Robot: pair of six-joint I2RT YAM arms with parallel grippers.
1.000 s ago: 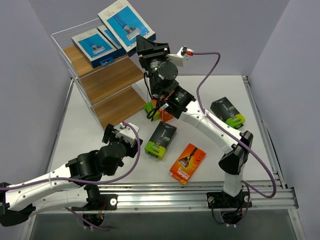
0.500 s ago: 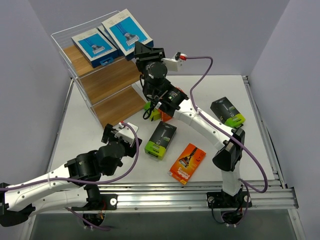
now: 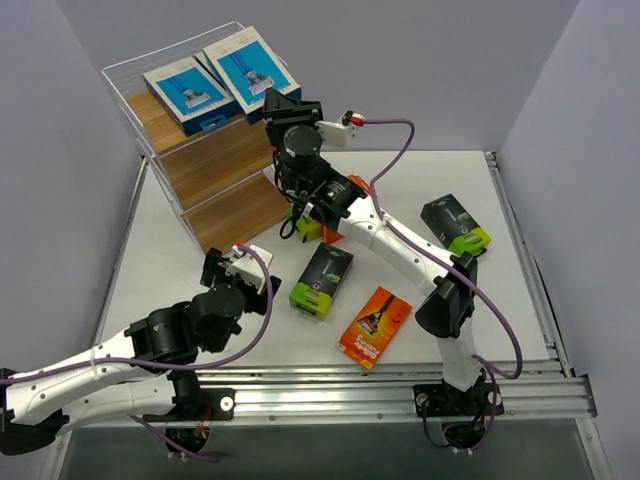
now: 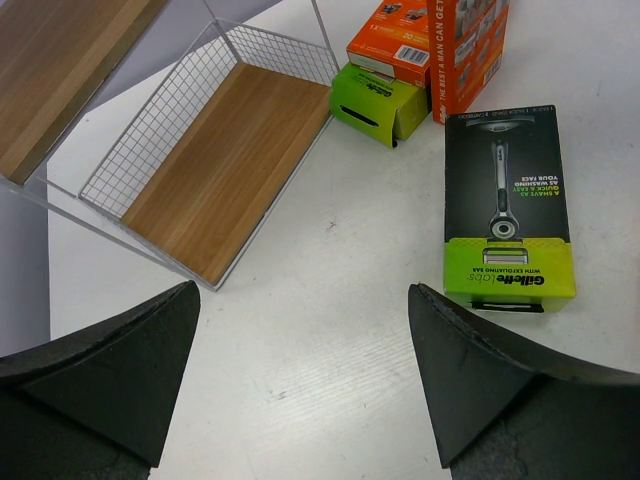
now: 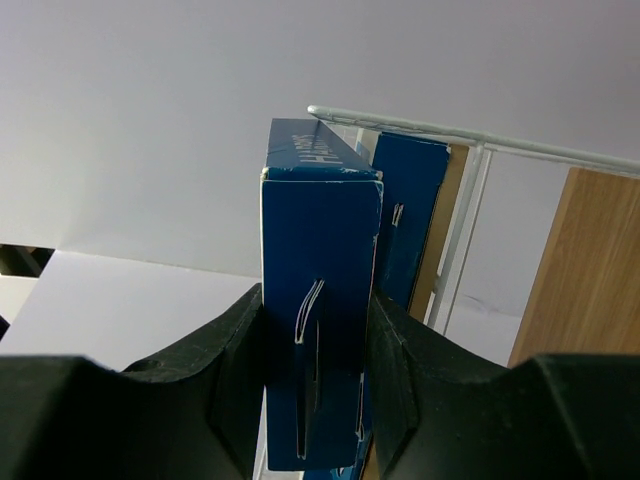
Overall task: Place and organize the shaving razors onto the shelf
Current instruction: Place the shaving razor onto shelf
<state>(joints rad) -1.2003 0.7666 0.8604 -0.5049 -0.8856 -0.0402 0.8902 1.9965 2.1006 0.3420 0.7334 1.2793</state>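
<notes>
The shelf (image 3: 215, 160) stands at the back left, its lowest board also in the left wrist view (image 4: 230, 160). Blue-and-white razor packs (image 3: 185, 90) lie on its top board. My right gripper (image 3: 272, 97) is shut on another blue pack (image 3: 250, 65), held at the top tier's right end; in the right wrist view the pack (image 5: 318, 300) sits edge-on between the fingers (image 5: 225, 370). My left gripper (image 3: 232, 262) is open and empty above the table. A black-and-lime pack (image 3: 322, 280) lies right of it, also in the left wrist view (image 4: 507, 205).
An orange pack (image 3: 375, 327) lies near the front. A black-and-lime pack (image 3: 456, 225) lies at the right. More lime and orange packs (image 3: 320, 228) sit under the right arm, seen in the left wrist view (image 4: 380, 100) beside the shelf's lowest board.
My right gripper has carried the blue pack down and left, from above the shelf onto the right end of the top tier. The left arm has shifted slightly.
</notes>
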